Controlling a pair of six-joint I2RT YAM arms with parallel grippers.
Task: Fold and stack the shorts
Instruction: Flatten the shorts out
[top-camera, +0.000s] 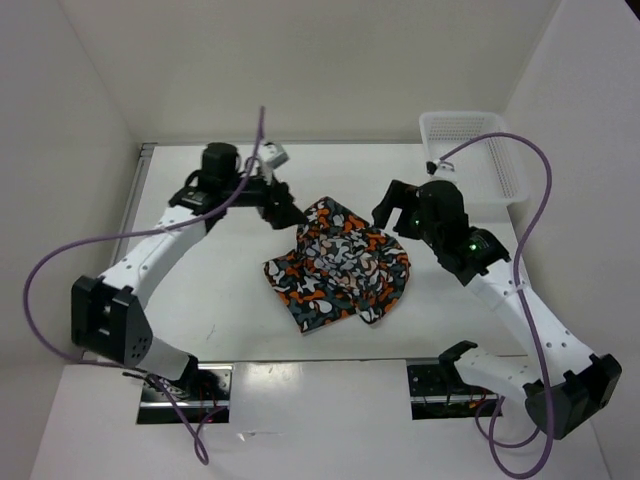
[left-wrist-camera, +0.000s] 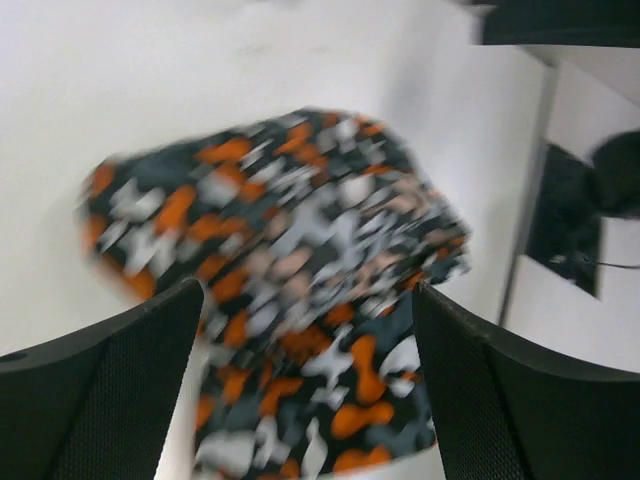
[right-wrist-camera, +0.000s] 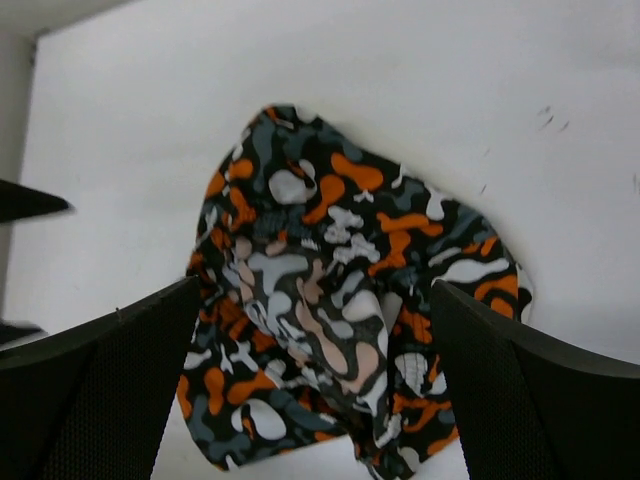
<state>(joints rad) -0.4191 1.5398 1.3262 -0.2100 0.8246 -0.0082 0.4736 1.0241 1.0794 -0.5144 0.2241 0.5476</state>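
free: open table (top-camera: 230, 300) left of shorts (top-camera: 340, 265); obstacle: basket (top-camera: 478, 140) at far-right corner

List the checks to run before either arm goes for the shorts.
1. Left gripper open and empty: ok.
2. Right gripper open and empty: ok.
3. Shorts lying flat: not ok, rumpled in a heap.
4. Shorts wholly on the table: ok, between both grippers.
5. Basket apart from the shorts: ok, at the far right corner.
6. Waistband located: cannot tell.
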